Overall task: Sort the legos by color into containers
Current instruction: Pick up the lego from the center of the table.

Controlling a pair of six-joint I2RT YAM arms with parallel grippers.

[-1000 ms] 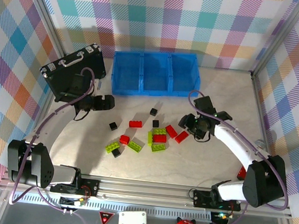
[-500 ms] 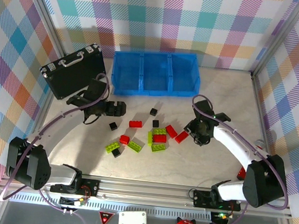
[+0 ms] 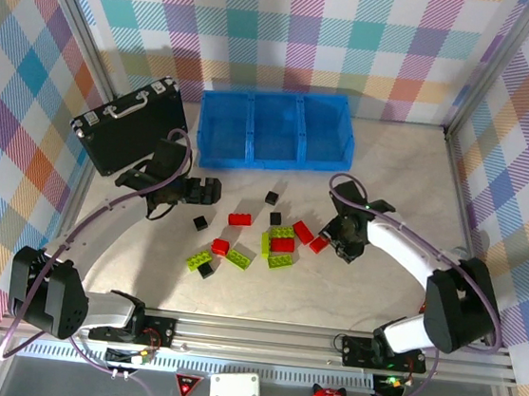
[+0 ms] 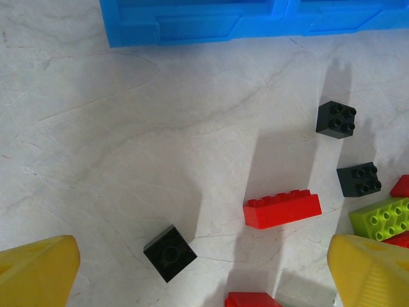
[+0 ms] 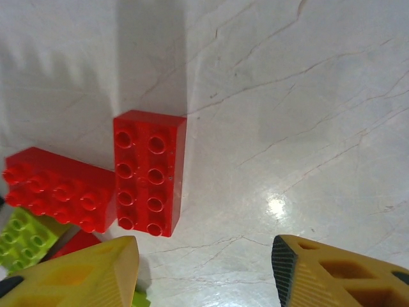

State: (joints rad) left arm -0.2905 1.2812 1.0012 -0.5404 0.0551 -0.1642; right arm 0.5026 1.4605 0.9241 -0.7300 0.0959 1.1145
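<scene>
Sorting hadn't begun: I saw bricks (image 3: 281, 246) loose on the counter (image 3: 401, 175), none in the tray (image 3: 273, 165). Left tool (image 3: 210, 192) hung spread over a black brick (image 4: 170, 252), right tool (image 5: 204, 256) spread by a red brick (image 5: 149, 173).

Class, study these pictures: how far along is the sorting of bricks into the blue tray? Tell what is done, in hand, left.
Done: nothing yet; the blue tray has three compartments that look bare. In hand: nothing gripped; the left gripper hangs open near a black brick, the right gripper open next to a red brick. Left: all the red, green and black bricks lie on the table.
</scene>
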